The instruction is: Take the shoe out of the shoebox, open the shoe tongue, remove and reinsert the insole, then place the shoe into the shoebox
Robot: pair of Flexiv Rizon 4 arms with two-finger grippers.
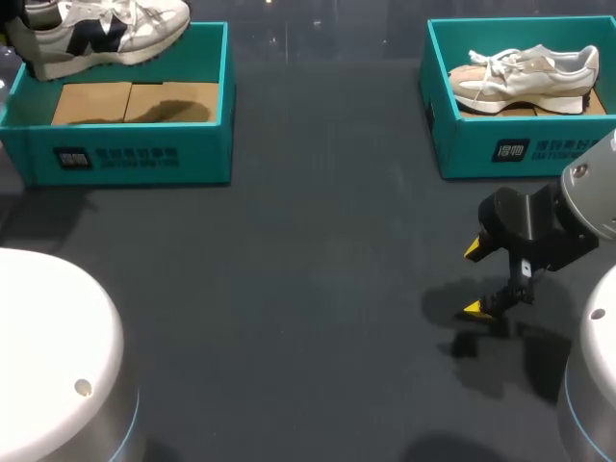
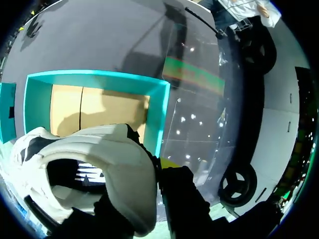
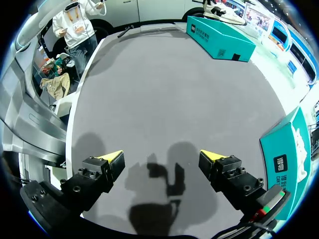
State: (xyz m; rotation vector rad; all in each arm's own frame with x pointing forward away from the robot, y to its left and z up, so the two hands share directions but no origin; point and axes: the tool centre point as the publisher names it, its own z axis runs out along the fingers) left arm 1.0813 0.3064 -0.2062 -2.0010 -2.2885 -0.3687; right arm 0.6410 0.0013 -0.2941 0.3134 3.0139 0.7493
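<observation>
A white shoe with dark side marks hangs above the left teal shoebox, whose cardboard floor is bare. In the left wrist view my left gripper is shut on the heel rim of this shoe, one yellow tip showing outside the heel, with the shoebox below. My right gripper stands open over bare table in front of the right shoebox. Nothing is between its fingers.
The right teal shoebox holds a beige and white shoe. In the right wrist view this box stands beside my right gripper, and the left shoebox is far ahead across the dark table.
</observation>
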